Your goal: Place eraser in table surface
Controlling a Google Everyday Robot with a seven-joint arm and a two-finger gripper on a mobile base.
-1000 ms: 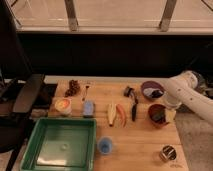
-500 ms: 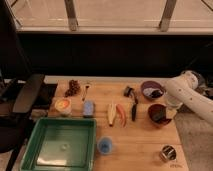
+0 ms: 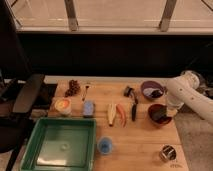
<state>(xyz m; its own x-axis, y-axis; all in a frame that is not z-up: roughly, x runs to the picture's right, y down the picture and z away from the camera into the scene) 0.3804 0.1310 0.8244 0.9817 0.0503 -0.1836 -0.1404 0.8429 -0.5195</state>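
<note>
The wooden table point(image 3: 145, 142) fills the lower middle. At the right edge the white arm point(image 3: 192, 95) has barely shifted over the last second, but its jaws have closed most of the way. Its gripper point(image 3: 167, 107) hangs over the red bowl point(image 3: 152, 111); whether it grips anything I cannot tell. The eraser point(image 3: 160, 116), a small dark matte block, shows inside that bowl, not on the wood.

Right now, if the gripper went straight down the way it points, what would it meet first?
Probably the dark red bowl: the gripper hangs right over it, at the right of the table, pointing down. Depth is unclear; it may be inside the bowl.
</note>
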